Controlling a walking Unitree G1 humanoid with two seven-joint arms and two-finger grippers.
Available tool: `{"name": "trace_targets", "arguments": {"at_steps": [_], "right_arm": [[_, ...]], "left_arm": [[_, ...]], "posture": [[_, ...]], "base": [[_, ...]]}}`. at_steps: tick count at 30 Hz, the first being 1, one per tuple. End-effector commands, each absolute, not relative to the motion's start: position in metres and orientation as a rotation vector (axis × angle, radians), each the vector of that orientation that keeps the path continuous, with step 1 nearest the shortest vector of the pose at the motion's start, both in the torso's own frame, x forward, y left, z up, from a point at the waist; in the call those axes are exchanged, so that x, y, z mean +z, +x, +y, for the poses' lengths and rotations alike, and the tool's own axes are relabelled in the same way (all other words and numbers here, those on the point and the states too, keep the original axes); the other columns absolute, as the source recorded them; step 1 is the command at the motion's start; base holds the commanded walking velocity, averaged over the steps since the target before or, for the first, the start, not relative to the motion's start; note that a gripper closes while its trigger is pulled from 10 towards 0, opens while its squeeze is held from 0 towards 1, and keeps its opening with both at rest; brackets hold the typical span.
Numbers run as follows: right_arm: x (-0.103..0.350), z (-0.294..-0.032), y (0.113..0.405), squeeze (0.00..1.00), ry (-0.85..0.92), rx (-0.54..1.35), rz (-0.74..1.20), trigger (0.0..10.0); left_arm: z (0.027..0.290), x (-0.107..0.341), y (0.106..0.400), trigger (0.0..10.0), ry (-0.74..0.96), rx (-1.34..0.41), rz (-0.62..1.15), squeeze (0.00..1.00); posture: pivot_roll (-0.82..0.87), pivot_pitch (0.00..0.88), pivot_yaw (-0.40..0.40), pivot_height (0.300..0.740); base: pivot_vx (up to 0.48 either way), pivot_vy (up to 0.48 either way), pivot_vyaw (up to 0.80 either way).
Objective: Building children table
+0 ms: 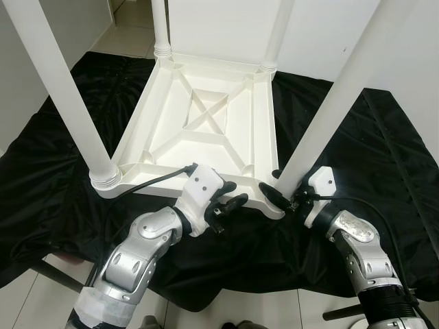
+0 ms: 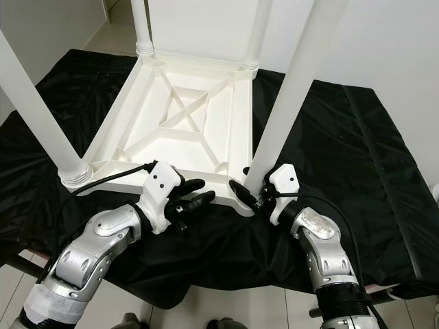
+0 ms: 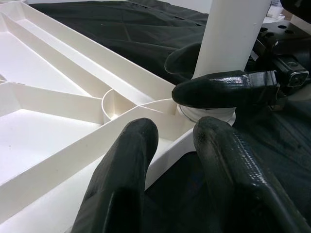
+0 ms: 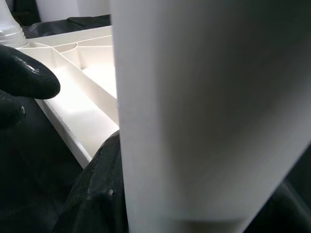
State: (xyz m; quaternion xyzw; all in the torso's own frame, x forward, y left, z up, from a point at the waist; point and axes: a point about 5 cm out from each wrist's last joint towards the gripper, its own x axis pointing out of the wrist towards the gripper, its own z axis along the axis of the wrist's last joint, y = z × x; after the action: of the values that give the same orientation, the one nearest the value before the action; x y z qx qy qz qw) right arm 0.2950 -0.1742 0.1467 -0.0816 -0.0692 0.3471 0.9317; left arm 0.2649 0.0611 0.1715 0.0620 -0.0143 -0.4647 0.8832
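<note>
Lying upside down on the black cloth point(image 1: 62, 157): white plastic children's table point(image 1: 206, 123), light, stiff, slick. Right gripper point(image 1: 282, 195) clasping near-right leg point(image 1: 322, 123) at its base, seemingly; left gripper point(image 1: 230, 203) resting released at the near rim.

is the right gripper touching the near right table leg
Touching. In the right wrist view the table leg sits between the right gripper's fingers, pressed against it; the left wrist view shows a finger across its base.

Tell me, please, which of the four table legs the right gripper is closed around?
The near-right leg, at the upturned tabletop's corner closest to the robot's right arm. The right gripper clasps its base; the other three stand untouched.
</note>
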Motion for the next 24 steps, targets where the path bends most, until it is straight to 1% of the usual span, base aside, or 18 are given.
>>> {"name": "trace_targets", "arguments": {"at_steps": [1, 4, 9, 13, 15, 19, 24], "right_arm": [[0.141, -0.179, 0.295, 0.0, -0.172, 0.661, -0.11, 10.0], [0.142, -0.178, 0.294, 0.0, -0.133, 0.603, -0.122, 10.0], [0.141, -0.175, 0.294, 0.0, -0.163, 0.539, -0.126, 10.0], [0.137, -0.171, 0.293, 0.0, -0.166, 0.362, -0.11, 10.0], [0.138, -0.17, 0.292, 0.0, -0.17, 0.349, -0.116, 10.0], [0.14, -0.156, 0.282, 0.0, -0.09, 0.166, -0.138, 10.0], [0.139, -0.147, 0.277, 0.0, -0.062, -0.024, -0.128, 10.0]], "left_arm": [[0.059, 0.17, 0.262, 10.0, 0.135, -0.991, -0.019, 0.0], [0.059, 0.17, 0.262, 10.0, 0.135, -0.988, -0.017, 0.0], [0.058, 0.17, 0.262, 10.0, 0.134, -0.992, -0.016, 0.0], [0.057, 0.169, 0.26, 10.0, 0.132, -0.996, -0.016, 0.0], [0.057, 0.169, 0.26, 10.0, 0.132, -0.996, -0.016, 0.0], [0.056, 0.168, 0.259, 10.0, 0.13, -0.999, -0.016, 0.0], [0.056, 0.168, 0.258, 10.0, 0.129, -0.996, -0.017, 0.0]], "posture": [[0.08, 0.098, -0.086, 0.74], [0.08, 0.098, -0.086, 0.74], [0.07, 0.095, -0.089, 0.74], [0.07, 0.091, -0.097, 0.74], [0.07, 0.091, -0.097, 0.74], [0.07, 0.087, -0.108, 0.74], [0.07, 0.086, -0.117, 0.74]], "base": [[0.0, 0.0, 0.0], [0.0, 0.0, 0.0], [0.0, 0.0, 0.0], [0.0, 0.0, 0.0], [0.0, 0.0, 0.0], [0.0, 0.0, 0.0], [0.0, 0.0, 0.0]]}}
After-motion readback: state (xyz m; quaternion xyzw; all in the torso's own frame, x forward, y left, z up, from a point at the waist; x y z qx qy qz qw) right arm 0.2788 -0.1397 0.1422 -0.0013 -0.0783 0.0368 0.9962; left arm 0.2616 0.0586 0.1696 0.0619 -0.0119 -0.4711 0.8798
